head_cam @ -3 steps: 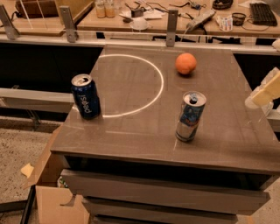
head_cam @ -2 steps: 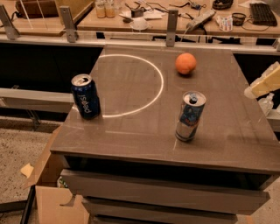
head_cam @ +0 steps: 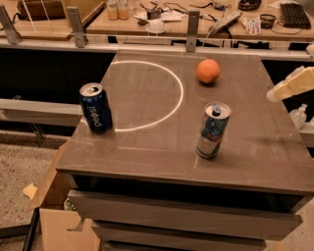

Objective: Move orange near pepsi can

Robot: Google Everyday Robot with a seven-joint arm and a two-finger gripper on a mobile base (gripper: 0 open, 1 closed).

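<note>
Jaws: we cannot tell how far open they are. Only a cream-coloured part of the gripper [head_cam: 292, 84] shows, at the right edge of the view, and we see nothing held in it or touching it.
Gripper place: at the right edge of the table [head_cam: 147, 147], well apart from all three things standing on it.
Change since a second ago: the cream part now sits a little farther back and slightly more to the left. The fruit and both cans have not moved.
Orange [head_cam: 208, 71]: rests on the far right part of the table top, just outside the white circle line [head_cam: 182, 90].
Pepsi can [head_cam: 96, 108]: stands upright at the near left of the table, on the near-left end of the white line and well apart from the orange.
Silver can [head_cam: 213, 130]: the taller one with blue and red print stands upright at the near right, between the orange and the near edge.
Cardboard box [head_cam: 59, 225]: lies on the floor at the near left, below the table.
Keyboard [head_cam: 294, 11]: lies on the desk beyond the table, at the far right.
</note>
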